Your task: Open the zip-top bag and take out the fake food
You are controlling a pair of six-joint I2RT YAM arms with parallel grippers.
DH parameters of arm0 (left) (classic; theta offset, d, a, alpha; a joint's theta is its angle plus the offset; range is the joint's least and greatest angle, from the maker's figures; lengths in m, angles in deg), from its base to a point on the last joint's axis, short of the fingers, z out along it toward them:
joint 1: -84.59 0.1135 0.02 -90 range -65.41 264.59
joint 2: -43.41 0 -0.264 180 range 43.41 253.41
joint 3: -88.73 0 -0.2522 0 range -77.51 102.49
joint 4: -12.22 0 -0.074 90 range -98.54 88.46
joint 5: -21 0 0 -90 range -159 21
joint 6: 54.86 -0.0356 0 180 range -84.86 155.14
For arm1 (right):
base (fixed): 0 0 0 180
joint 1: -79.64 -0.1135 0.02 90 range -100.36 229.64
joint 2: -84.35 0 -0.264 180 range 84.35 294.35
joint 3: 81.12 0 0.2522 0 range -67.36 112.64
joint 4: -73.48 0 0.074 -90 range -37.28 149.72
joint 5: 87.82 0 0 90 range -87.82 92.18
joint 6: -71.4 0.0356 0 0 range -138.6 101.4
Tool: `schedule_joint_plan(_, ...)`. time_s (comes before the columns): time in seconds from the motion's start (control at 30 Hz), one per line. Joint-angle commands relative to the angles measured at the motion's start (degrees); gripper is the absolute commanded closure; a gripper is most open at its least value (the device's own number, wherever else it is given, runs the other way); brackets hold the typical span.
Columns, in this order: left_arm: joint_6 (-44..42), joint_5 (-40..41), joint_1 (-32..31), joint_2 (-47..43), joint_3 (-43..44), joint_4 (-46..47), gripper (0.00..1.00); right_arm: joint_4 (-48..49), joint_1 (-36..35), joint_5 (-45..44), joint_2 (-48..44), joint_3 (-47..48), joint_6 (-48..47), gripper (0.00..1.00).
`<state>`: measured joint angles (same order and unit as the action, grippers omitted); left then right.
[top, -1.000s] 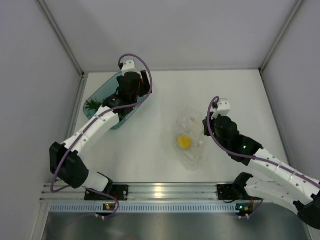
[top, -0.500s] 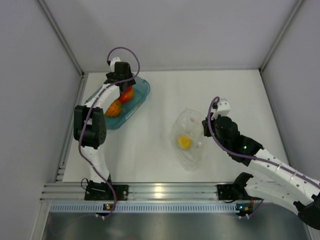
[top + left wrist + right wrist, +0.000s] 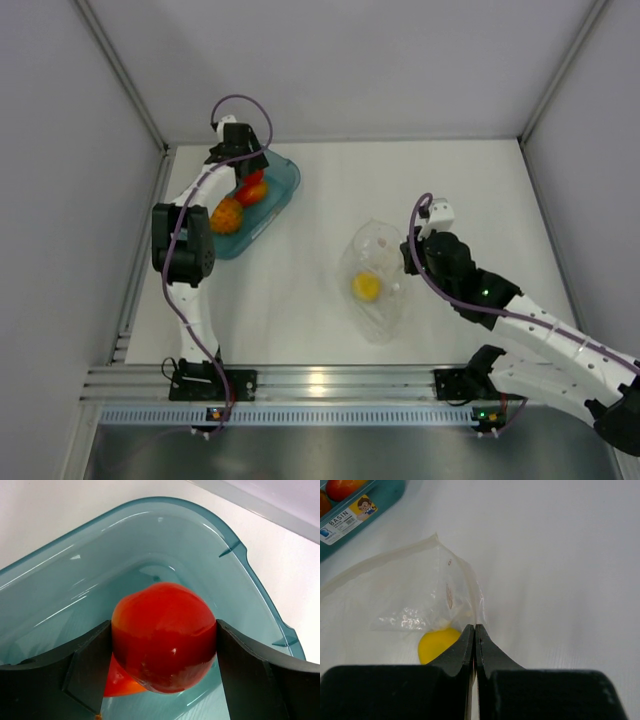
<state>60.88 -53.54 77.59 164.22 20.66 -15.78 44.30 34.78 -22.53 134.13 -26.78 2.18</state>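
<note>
Left jaws clamp glossy red fruit (image 3: 163,635) over tray (image 3: 200,540); right jaws pinch clear bag (image 3: 405,585), lemon (image 3: 436,645) inside.

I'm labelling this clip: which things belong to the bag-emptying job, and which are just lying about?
Job: zip-top bag, yellow lemon inside it, red fruit in the left pincer, orange fruit.
Lying about: teal basin only, though fruit sits in it.

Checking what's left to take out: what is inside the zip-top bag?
Only the yellow lemon shows through the zip-top bag. The right claw pinches the bag's edge; anything beneath it or the lemon is covered.
</note>
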Motion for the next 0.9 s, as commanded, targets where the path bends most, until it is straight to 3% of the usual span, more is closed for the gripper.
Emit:
schedule_joint_plan(0.0, 0.28, -1.84, 0.15, -0.66, 1.76, 0.27, 0.19, 2.85, -0.14, 1.24, 0.67, 1.87, 0.14, 1.0)
schedule_joint_plan(0.13, 0.63, -2.72, 0.15, -3.04, 1.85, 0.27, 0.1, 2.77, -0.05, 2.56, 1.37, 2.92, 0.23, 1.0)
schedule_joint_plan(0.17, 0.63, -3.07, 0.15, -4.26, 1.94, 0.18, 0.02, 2.76, -0.14, 2.56, 1.29, 3.02, 0.23, 1.0)
schedule_joint_plan(0.53, 1.51, -10.18, 0.06, -14.19, 0.62, -1.58, 0.02, 1.18, -0.4, 3.53, 1.9, 6.18, -0.03, 1.0)
schedule_joint_plan(0.87, 2.64, -22.56, -4.94, -32.82, -11.05, -2.2, 0.03, 0.65, -0.67, 3.7, 2.6, 8.73, 0.14, 1.0)
